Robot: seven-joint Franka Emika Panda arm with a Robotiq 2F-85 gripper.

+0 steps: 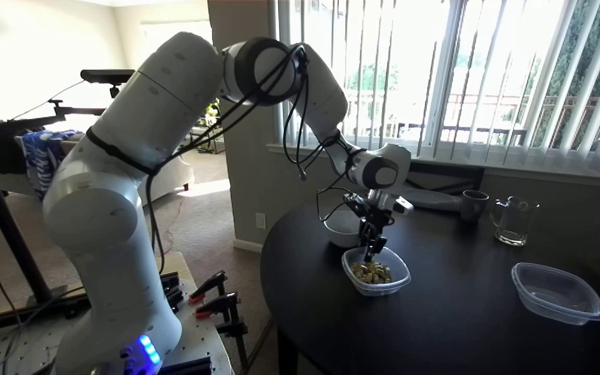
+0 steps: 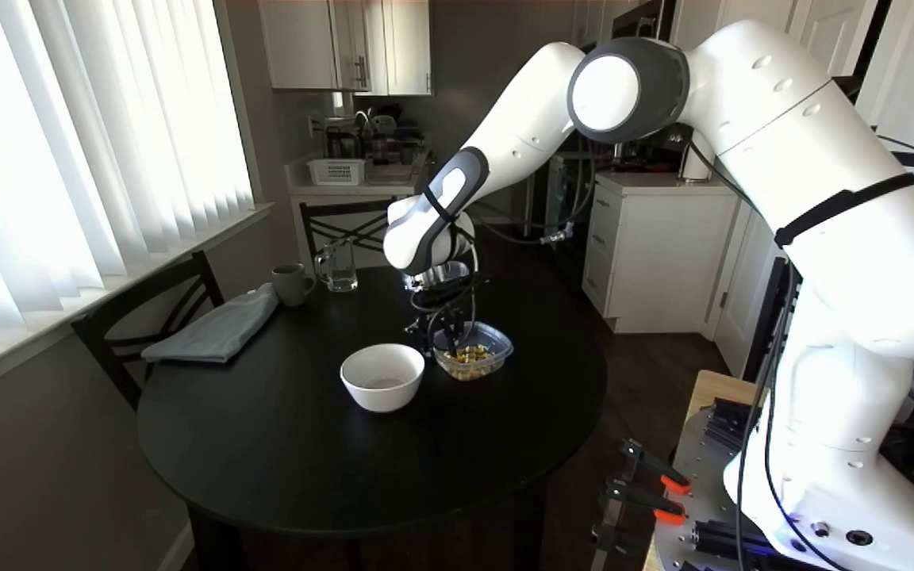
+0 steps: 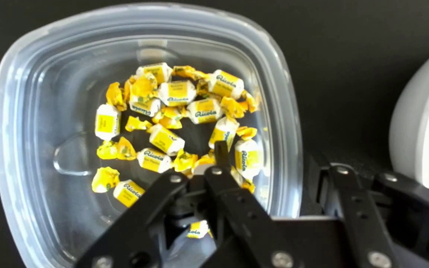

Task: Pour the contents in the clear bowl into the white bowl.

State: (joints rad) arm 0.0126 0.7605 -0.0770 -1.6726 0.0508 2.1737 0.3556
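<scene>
Pincer (image 3: 267,158) was well open, nothing gripped. Its fingers (image 3: 222,154) straddled the wall of the clear bowl (image 3: 17,123): one over the inside, apart from the wall, the other outside, just beside it on the side facing the white bowl (image 2: 378,396). Outer contact: couldn't tell. Yellow-and-white wrapped candies (image 3: 166,140) lay loose in the clear bowl; whether the inner fingertip touched any, unclear.

Clear bowl sat on the table (image 2: 290,460), toward the edge nearest the robot base (image 1: 117,323). Table was rounded, no corners. White bowl stood just beside, not touching, closer to the edge on the window (image 1: 414,62) side; no candies showed in the visible part of its inside. Spare clear container (image 1: 550,310) lay near the edge well away from the base, probably not involved.

Step, as judged: lining up the grasp; lift and pour not yet begun. Next move likely called for closing on that wall, firmly but without buckling the thin plastic, then a level lift above the white bowl's rim, a short shift toward the window-side edge, and a tilt. Outer finger had little room between bowls, so bumping the white bowl looked the main risk.
</scene>
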